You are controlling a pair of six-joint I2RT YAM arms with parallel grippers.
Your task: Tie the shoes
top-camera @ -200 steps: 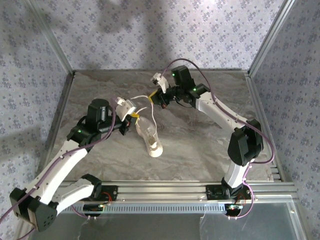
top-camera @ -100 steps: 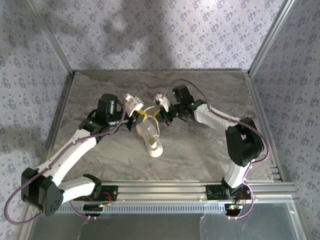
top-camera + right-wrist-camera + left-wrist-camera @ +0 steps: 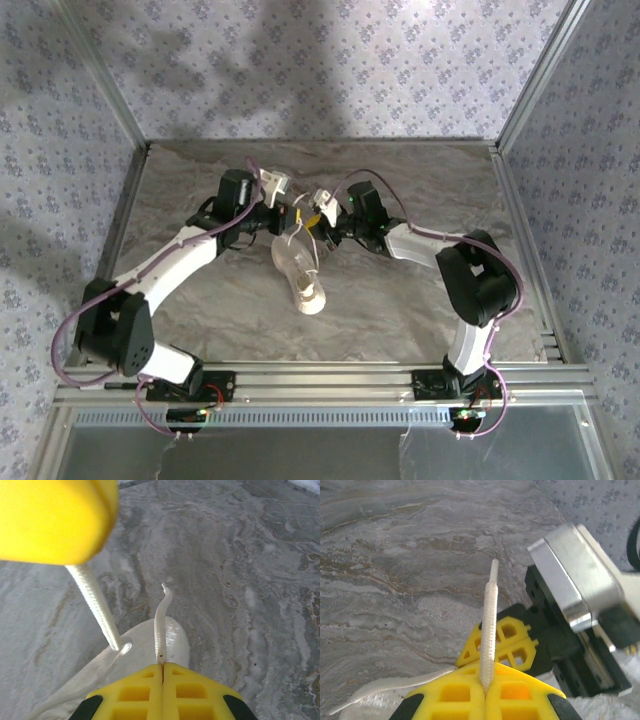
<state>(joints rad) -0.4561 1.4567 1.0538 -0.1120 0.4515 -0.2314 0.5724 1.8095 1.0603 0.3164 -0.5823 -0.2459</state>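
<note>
sneaker (image 3: 300, 270): from above, the far end is in view, just in front of the left gripper (image 3: 290, 212) and right gripper (image 3: 315, 215); in the right wrist view it is mostly behind the right gripper and cut by the bottom edge.
laces (image 3: 488, 625): from above, too thin to trace over the sneaker; crossings cannot be told.
left gripper: cut by the bottom edge in its own view; above the sneaker in the right wrist view, it is a blurred yellow shape cut by the top and left edges.
right gripper: its body is blurred in the left wrist view and cut by the right edge.

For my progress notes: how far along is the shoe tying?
Done: the left gripper and right gripper each pinch a lace end. In hand: both ends are held close together near the shoe. Left: no knot or bow visible yet.
</note>
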